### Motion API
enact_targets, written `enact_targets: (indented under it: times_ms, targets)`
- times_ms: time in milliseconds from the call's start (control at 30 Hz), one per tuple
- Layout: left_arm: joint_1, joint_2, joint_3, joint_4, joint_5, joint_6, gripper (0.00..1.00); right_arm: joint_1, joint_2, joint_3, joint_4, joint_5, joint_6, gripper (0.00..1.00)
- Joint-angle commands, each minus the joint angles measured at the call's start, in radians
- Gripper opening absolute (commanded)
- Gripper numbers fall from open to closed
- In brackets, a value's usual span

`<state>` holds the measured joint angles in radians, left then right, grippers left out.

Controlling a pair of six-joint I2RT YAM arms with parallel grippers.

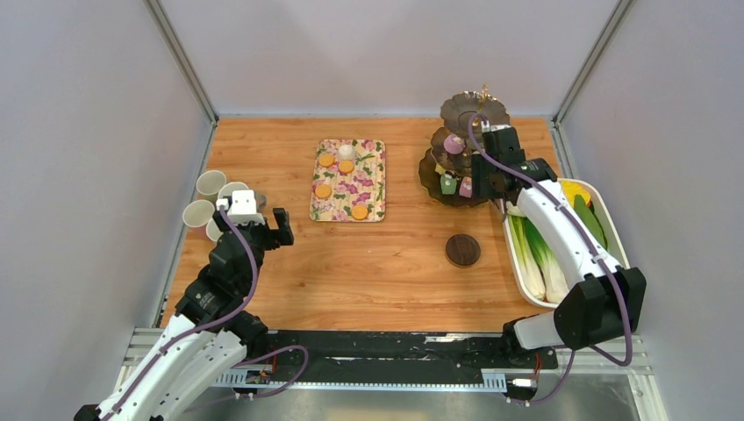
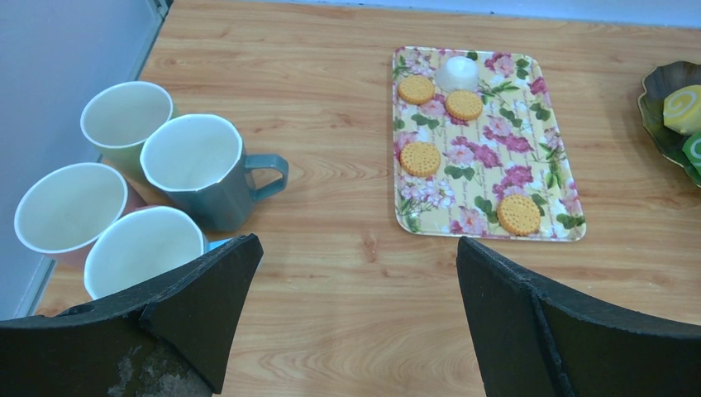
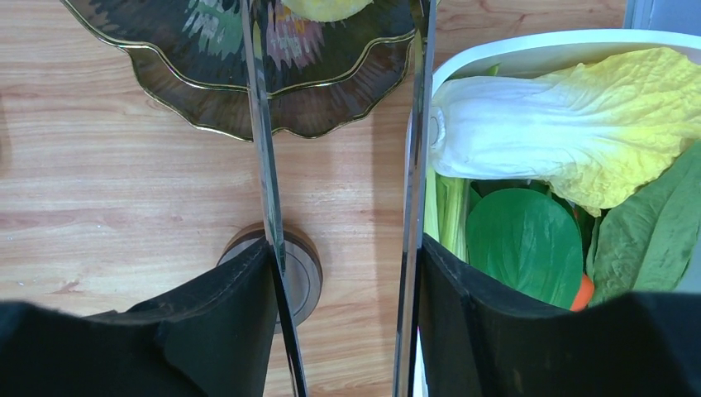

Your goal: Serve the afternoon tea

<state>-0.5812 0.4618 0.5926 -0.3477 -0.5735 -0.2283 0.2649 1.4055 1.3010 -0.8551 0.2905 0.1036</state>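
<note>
Right tool at the stand with tongs, left tool empty by the mugs.

The right wrist view cuts off the tips of the tongs (image 3: 258, 124) and most of a yellow cake (image 3: 326, 7) on the stand (image 1: 458, 111) in the far right corner. The blades seem to straddle that cake, but contact cannot be told. The right tool (image 3: 345, 248) is clamped on the tongs, a finger against the outside of each blade, and the blades stand apart. A coaster (image 3: 302, 273) right of the counter's middle is half hidden by one finger and blade. The tub (image 3: 529, 45) lies along the right edge. The left tool (image 2: 357, 244) gapes wide and holds nothing, near four mugs (image 2: 194, 165) at the left edge. One finger covers part of the nearest mug. Orange cakes (image 2: 420, 159) and a white cake (image 2: 457, 73) lie on a tray (image 2: 529, 124) toward the far edge.
</note>
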Motion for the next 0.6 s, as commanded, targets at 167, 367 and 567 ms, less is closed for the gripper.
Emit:
enact_targets:
  times_ms: [167,367,567]
  targets:
    - [-0.002,0.012,-0.002,0.023,0.006,0.015,1.0,-0.001,-0.13,0.025,-0.06,-0.022,0.001,0.59]
    - [-0.002,0.018,-0.002,0.023,0.009,0.015,1.0,0.012,-0.207,0.038,-0.151,-0.106,0.018,0.58]
    - [-0.002,0.025,-0.001,0.022,0.009,0.014,1.0,0.068,-0.28,0.021,-0.167,-0.236,-0.004,0.57]
